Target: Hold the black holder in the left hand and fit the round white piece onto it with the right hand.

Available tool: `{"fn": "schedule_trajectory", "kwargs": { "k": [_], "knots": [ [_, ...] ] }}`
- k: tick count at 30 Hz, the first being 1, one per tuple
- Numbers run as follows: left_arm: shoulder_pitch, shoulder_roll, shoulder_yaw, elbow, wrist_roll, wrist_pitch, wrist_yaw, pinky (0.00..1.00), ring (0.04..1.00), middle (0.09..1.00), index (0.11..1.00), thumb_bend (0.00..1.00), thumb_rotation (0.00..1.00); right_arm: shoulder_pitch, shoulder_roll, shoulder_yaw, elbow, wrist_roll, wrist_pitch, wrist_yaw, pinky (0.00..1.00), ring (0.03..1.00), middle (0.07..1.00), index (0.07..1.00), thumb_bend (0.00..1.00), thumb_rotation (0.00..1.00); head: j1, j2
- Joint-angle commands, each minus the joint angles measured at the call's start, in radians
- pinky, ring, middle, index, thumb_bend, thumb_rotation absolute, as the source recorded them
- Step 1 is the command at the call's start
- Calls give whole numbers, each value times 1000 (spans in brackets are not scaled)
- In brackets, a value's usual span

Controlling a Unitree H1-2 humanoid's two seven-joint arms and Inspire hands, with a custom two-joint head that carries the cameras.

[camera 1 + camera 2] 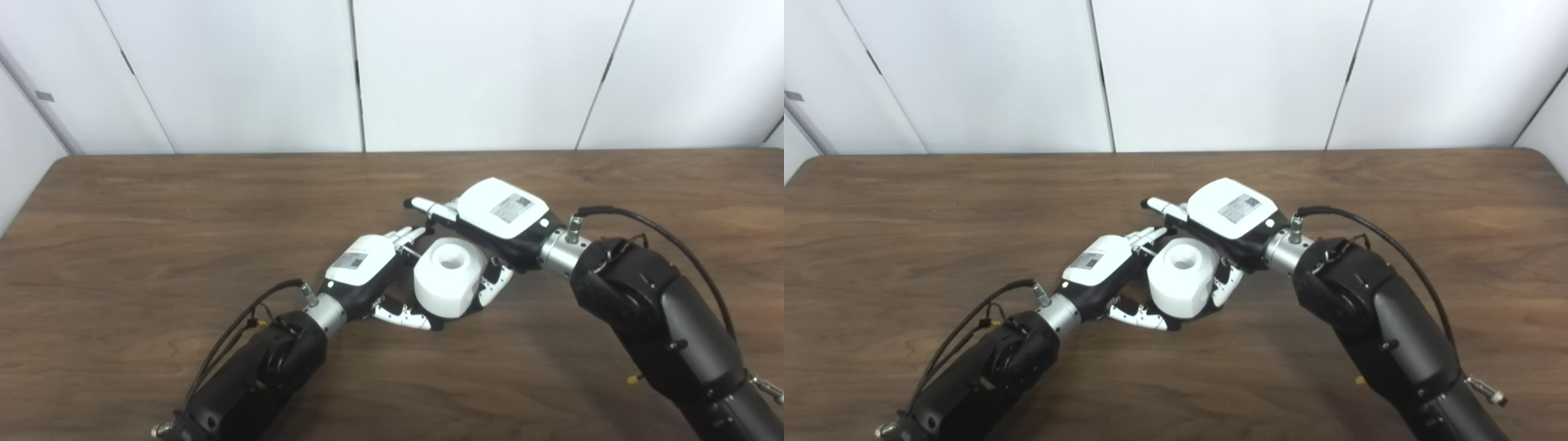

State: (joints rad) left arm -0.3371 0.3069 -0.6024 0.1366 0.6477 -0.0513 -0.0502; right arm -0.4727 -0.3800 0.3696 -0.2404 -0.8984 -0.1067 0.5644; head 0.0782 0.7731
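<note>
The round white piece (pixel 450 278), a chunky cylinder with a hole in its top, sits low over the table between both hands. My right hand (pixel 499 211) reaches over it from the back right. Its thumb (pixel 497 285) presses the piece's right side, and one finger (pixel 429 207) points straight out to the left behind it. My left hand (pixel 361 263) comes in from the left. Its thumb (pixel 404 315) lies along the piece's front bottom and its fingers (pixel 407 236) reach behind it. Only a bit of the black holder shows, under the piece's lower right edge; whatever else is under the piece and in the left palm is hidden.
The brown wooden table (pixel 184 202) runs back to a white panelled wall. Cables loop off both wrists, one on the left forearm (pixel 245 318) and one on the right forearm (pixel 661 233). Both forearms lie low over the near part of the table.
</note>
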Motion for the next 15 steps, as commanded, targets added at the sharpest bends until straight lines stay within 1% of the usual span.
{"fn": "schedule_trajectory", "kwargs": {
  "k": [1,5,9,13,15],
  "knots": [
    [54,11,-61,49,33,4,-125,945,977,965,485,524,69,-60,-5,-27,-35,18,-6,-24,737,756,807,997,867,180,1,1],
    [54,13,-62,47,36,7,-125,937,972,963,485,524,69,-72,-17,-35,-43,31,5,6,733,743,802,989,890,184,-2,4],
    [54,15,-60,44,33,11,-130,937,973,966,486,524,69,-86,-54,-35,-70,52,22,94,792,771,841,998,918,191,-6,3],
    [54,14,-58,47,29,7,-127,933,974,967,486,524,69,-98,-100,-33,-112,63,39,199,789,821,896,1000,956,191,-8,3],
    [54,15,-56,48,27,7,-127,933,975,968,485,524,69,-100,-121,-38,-131,72,51,240,782,833,905,1000,977,165,-11,2]
  ]
}}
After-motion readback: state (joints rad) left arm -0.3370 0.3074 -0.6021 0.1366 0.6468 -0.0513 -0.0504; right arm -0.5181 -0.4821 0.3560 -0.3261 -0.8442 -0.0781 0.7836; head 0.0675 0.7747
